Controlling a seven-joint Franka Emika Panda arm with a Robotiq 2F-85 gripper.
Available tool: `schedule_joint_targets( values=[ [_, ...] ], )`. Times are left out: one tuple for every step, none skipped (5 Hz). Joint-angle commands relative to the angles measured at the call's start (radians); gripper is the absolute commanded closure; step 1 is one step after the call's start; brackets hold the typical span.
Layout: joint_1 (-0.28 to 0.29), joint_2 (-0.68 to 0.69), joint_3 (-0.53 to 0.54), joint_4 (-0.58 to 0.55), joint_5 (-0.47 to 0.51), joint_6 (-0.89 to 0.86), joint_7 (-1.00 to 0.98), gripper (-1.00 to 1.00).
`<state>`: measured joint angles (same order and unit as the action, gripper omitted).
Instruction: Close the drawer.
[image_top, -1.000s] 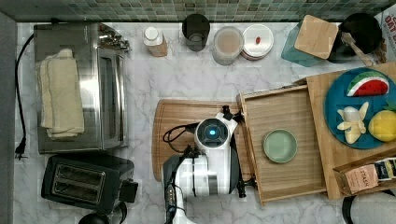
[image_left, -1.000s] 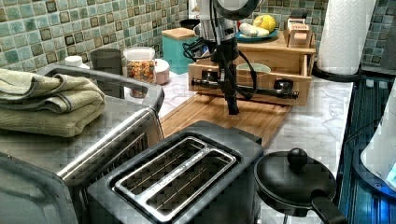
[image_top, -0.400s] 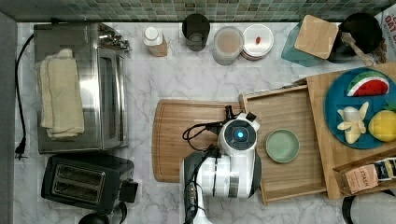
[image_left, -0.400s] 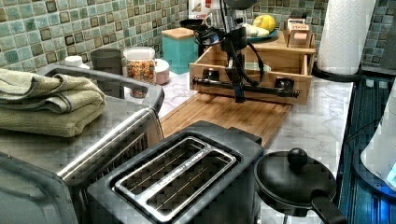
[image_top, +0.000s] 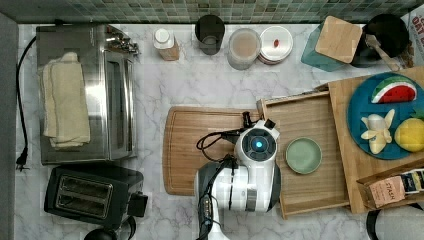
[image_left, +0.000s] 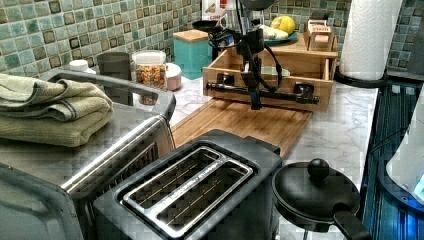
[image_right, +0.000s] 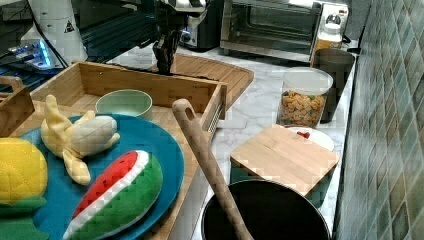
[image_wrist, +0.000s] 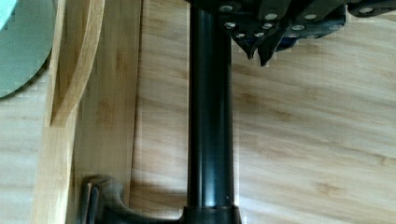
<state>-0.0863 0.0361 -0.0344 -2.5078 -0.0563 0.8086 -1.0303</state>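
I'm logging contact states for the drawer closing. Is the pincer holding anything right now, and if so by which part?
Nothing is held. The pincer is shut, its tips together beside the drawer's black bar handle, not clamped around it.

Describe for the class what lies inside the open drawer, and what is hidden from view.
Inside the drawer sits one pale green bowl on bare wood. The robot's arm covers the drawer's front edge in the top view, so anything beneath it cannot be seen.
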Motion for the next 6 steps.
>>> schedule_joint_targets(
  values=[
    [-0.102,-0.007,-0.113,0.152,-0.016,-0.006,-0.192,1.0],
    [-0.116,0.028,-0.15,0.192,0.009,0.018,-0.254,1.0],
    [-0.139,0.053,-0.188,0.219,0.063,0.061,-0.311,1.0],
    [-0.169,0.079,-0.222,0.256,0.075,0.095,-0.358,1.0],
    [-0.198,0.132,-0.254,0.332,0.12,0.093,-0.442,1.0],
    [-0.217,0.203,-0.288,0.444,0.174,0.056,-0.553,1.0]
  ],
)
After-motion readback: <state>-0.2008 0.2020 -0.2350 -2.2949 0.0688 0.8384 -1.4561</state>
